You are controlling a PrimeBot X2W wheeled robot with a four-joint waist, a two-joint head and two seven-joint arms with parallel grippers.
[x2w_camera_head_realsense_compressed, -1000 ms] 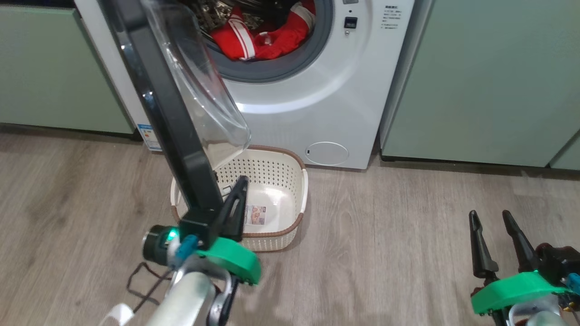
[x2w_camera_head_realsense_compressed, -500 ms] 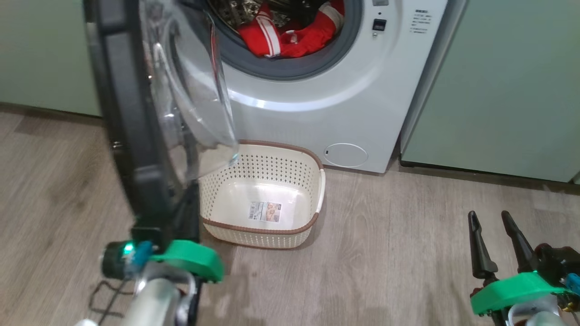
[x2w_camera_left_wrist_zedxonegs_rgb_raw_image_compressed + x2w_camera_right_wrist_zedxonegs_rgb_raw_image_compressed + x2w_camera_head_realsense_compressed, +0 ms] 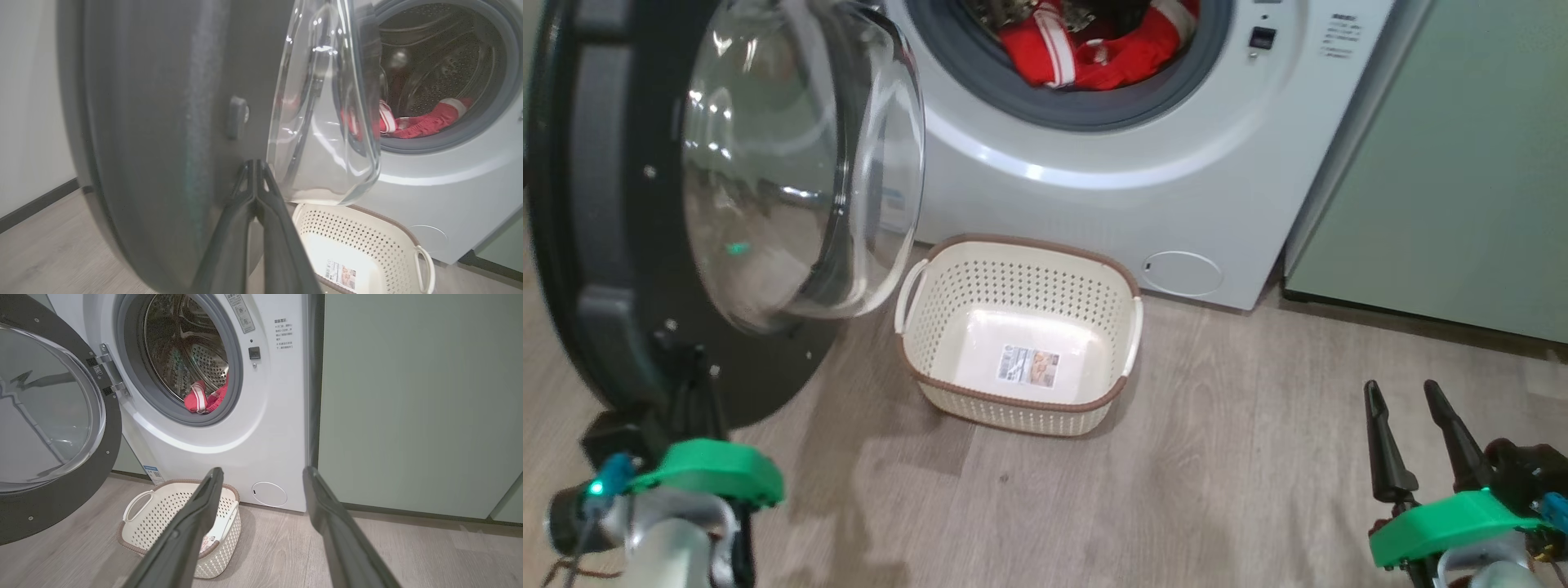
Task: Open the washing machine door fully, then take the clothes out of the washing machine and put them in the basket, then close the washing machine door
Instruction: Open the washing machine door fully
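The washing machine door [image 3: 727,204] stood swung wide to the robot's left, its glossy black rim cut off by the top and left edges of the head view and its bulging clear window catching reflections. In the drum of the white washing machine [image 3: 1135,188], the red clothes [image 3: 1094,57] with white stripes lay against the grey rubber ring, their upper part cropped from the head view. The cream basket [image 3: 1013,412] with a brown rim sat on the wood floor [image 3: 1217,490] just in front of the machine, nothing in it but a label sticker on its bottom. The left pincer [image 3: 255,171] was fully closed with its fingertips meeting, holding nothing; it lay close along the door's black inner face beside the window, though dark on dark made contact hard to judge. The right pincer [image 3: 1401,392] hung low at the right, well apart from the machine, fingers spread wide and gripping nothing. A pale green cabinet [image 3: 1462,163] flanked the machine.
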